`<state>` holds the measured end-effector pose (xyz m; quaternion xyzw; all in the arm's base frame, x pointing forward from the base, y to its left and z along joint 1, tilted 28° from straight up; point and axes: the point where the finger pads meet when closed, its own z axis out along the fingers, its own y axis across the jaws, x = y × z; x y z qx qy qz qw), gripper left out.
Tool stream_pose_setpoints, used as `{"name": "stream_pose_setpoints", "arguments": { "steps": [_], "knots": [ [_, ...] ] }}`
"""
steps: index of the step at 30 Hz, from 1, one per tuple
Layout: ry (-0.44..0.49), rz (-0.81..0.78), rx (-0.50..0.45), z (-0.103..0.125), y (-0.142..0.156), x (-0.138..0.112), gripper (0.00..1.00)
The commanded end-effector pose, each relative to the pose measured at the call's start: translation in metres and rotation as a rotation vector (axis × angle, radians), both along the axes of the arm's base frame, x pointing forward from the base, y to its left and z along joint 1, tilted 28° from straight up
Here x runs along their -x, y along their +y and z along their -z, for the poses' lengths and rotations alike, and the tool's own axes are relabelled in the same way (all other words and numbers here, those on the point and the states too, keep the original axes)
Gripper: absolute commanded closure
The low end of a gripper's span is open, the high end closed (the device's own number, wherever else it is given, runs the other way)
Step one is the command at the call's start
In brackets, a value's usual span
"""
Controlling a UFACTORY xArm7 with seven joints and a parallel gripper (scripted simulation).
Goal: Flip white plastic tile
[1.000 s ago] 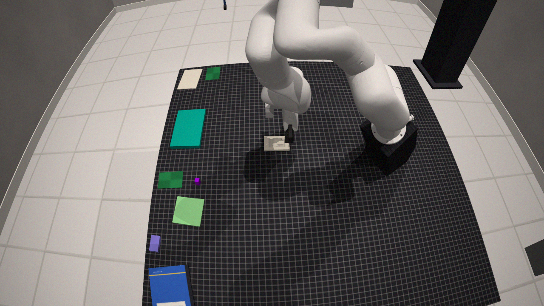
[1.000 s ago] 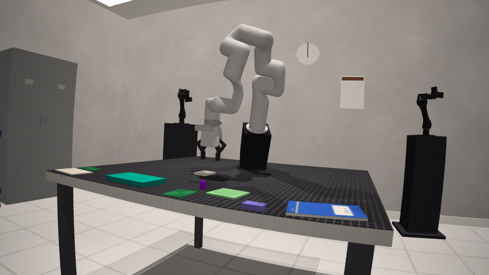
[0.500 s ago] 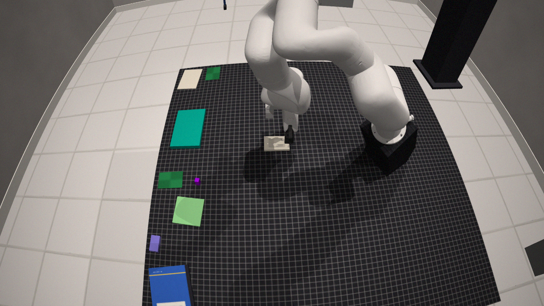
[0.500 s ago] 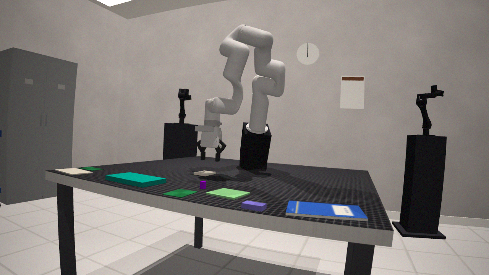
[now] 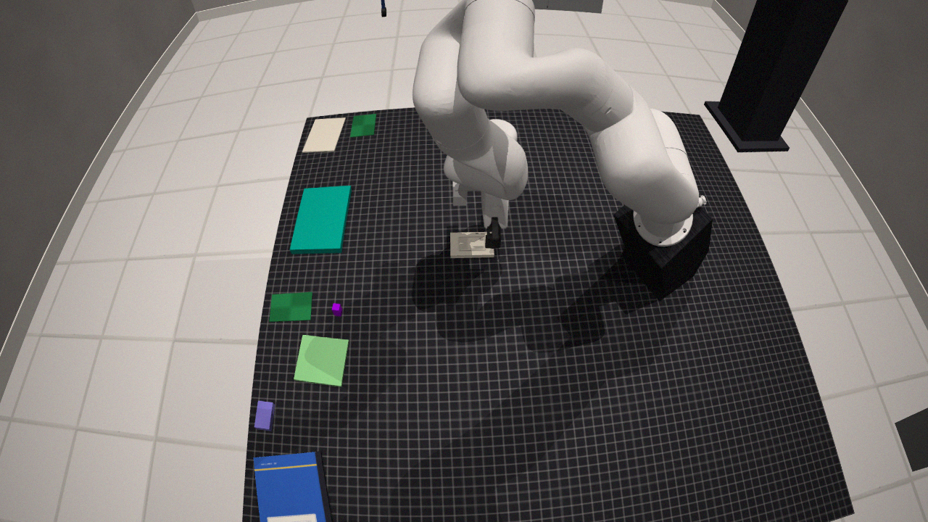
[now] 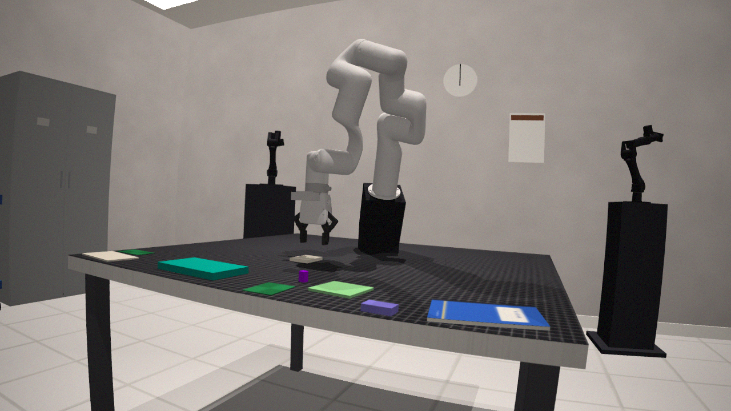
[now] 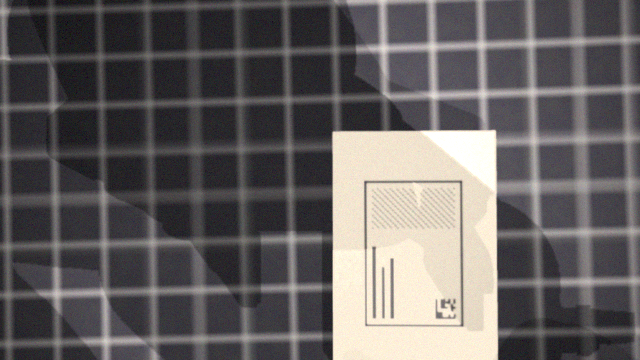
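The thick white plastic tile lies flat on the black grid mat near the table's middle, its printed label face up. It also shows in the exterior view and in the wrist view, where it fills the lower right and runs off the bottom edge. My gripper hangs above the mat behind the tile, pointing down, open and empty. In the overhead view only one dark finger shows, at the tile's right edge. The fingers do not show in the wrist view.
Along the mat's left side lie a cream tile, two dark green squares, a teal slab, a small purple cube, a light green square, a lilac block and a blue book. The arm's black base stands right of the tile.
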<state>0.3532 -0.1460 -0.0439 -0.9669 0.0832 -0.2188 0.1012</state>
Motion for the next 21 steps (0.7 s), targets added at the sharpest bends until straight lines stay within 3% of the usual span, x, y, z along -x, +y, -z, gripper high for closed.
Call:
{"name": "stream_pose_setpoints", "arguments": {
  "steps": [1,21],
  "knots": [
    [-0.001,0.002,0.001,0.004,0.0,-0.003,0.13],
    [-0.001,0.002,0.001,0.019,0.003,-0.01,0.13]
  ]
}}
